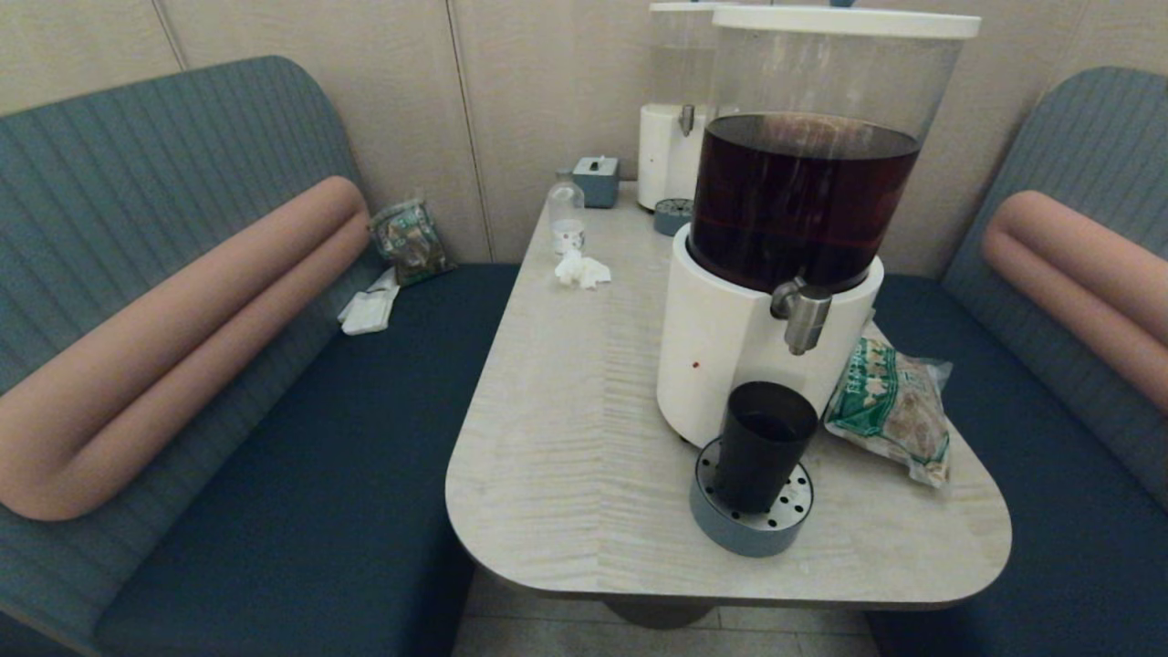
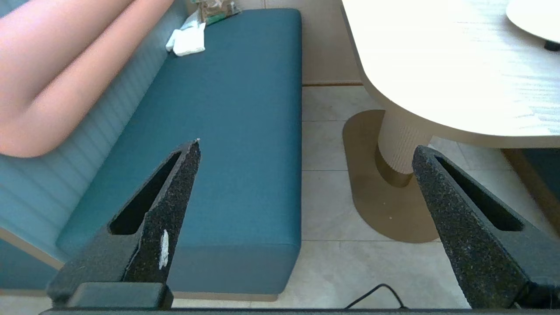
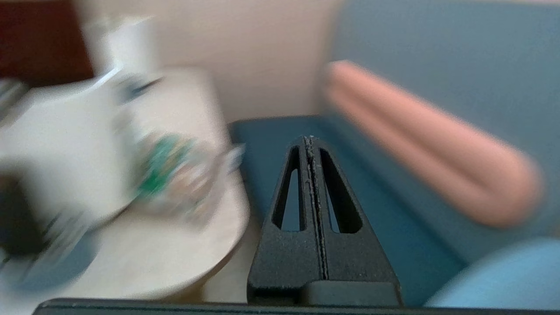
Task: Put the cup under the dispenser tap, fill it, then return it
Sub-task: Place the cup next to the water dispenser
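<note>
Cup (image 1: 765,443), small near-black tapered plastic tumbler w/ no handle, stands upright on round grey perforated drip tray (image 1: 750,522) at front of pale wood-grain surface (image 1: 566,411). Short brushed-steel dispenser tap (image 1: 803,315) sits directly above cup, not touching; it juts from big white-based dispenser (image 1: 721,351) w/ dark brown drink. Green-printed snack bag (image 1: 890,406) lies just beside cup, on robot's right. Left claw (image 2: 306,183) hangs off the surface over teal bench seat (image 2: 245,131) & floor, fingers spread wide, holding nothing. Right claw (image 3: 311,151) is off the surface's right edge over the other bench, fingers pressed together, nothing between them.
</note>
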Controlling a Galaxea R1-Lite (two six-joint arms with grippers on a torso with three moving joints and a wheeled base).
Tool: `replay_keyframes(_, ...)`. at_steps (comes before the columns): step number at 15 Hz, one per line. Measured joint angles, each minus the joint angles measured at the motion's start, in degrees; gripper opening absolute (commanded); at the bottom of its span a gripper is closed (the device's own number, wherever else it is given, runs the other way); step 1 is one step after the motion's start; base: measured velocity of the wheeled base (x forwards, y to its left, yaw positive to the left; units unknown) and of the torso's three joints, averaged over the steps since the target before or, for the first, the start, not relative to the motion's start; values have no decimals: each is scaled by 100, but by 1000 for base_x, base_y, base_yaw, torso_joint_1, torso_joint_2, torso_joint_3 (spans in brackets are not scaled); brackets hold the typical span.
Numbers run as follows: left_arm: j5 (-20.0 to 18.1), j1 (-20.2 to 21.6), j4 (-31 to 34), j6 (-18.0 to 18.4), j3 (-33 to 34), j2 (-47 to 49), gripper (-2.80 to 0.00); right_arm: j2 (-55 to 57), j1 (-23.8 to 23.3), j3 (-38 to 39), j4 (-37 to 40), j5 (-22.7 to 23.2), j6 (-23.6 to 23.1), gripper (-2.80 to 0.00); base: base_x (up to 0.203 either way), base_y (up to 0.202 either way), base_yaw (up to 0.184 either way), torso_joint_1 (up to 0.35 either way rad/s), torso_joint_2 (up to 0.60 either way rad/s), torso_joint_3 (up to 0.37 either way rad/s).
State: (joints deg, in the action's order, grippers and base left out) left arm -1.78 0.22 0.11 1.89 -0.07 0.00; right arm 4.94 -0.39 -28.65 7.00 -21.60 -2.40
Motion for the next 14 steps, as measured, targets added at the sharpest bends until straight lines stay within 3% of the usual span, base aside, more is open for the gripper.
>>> replay_keyframes(6, -36, 0, -116, 224, -13, 0, 0, -465, 44, 2515, -2484, 1739, -672, -280, 0, 0, 0, 0, 0, 0)
replay_keyframes(8, -185, 1, -348, 169, -230, 2, 0, -485, 44, 2779, -2146, 1971, -516, -280, 0, 0, 0, 0, 0, 0)
replay_keyframes(11, -571, 2, -187, 154, -1119, 186, 0, -492, 49, 2852, -778, 2353, -451, -280, 0, 0, 0, 0, 0, 0)
replay_keyframes(14, -1218, -7, -380, 121, -1767, 1101, 0, -492, 44, 2836, -551, 2379, -416, -280, 0, 0, 0, 0, 0, 0)
